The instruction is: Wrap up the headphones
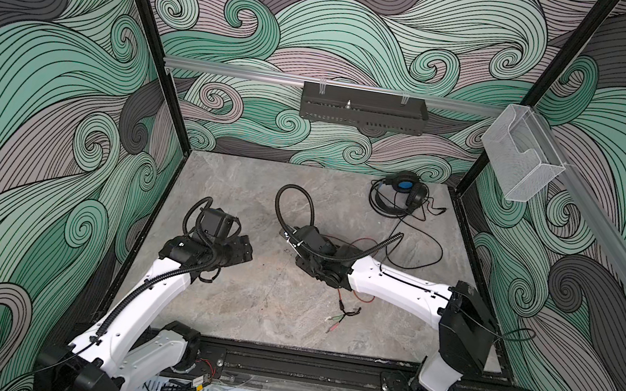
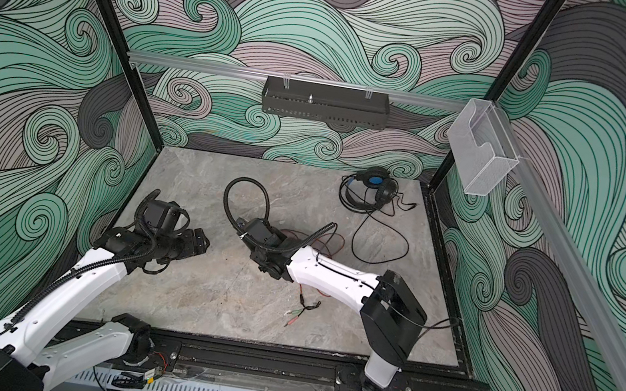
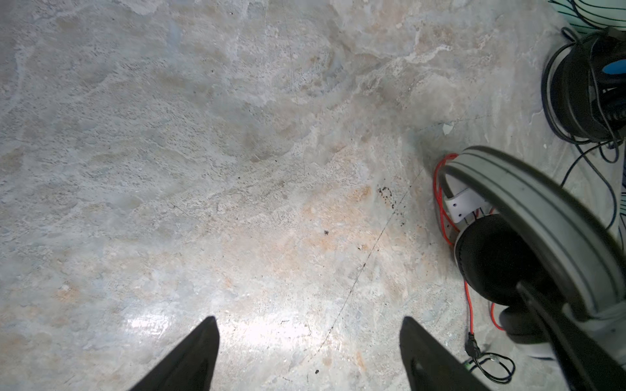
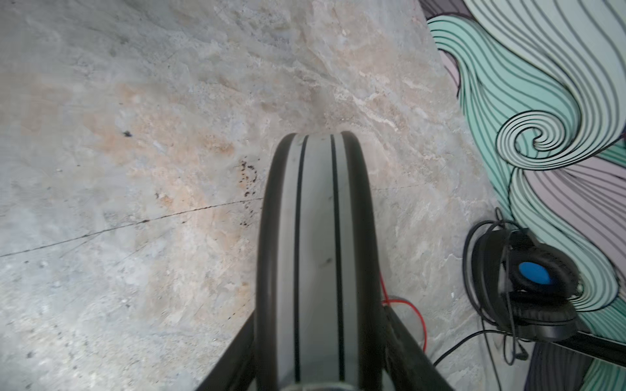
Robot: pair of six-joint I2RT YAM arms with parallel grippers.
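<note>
The white headphones' grey, black-edged headband [image 4: 318,237] runs between the fingers of my right gripper [image 4: 318,315], which is shut on it. In the left wrist view the headband [image 3: 528,210] arches over a black ear pad [image 3: 491,257], with the thin red cord [image 3: 442,203] looped beside it. In both top views the right wrist hides this pair; only the red cord [image 1: 355,295] trails out on the table. The black headphones [image 1: 399,195] with blue lining lie at the back right. My left gripper [image 3: 308,320] hangs open and empty over bare table, left of the white pair.
The black pair's cord [image 1: 420,254] loops loosely across the table behind my right arm. The red cord's plugs [image 1: 341,320] lie near the table's front middle. A black wire tray [image 1: 361,113] hangs on the back rail, and a clear holder [image 1: 520,160] on the right rail.
</note>
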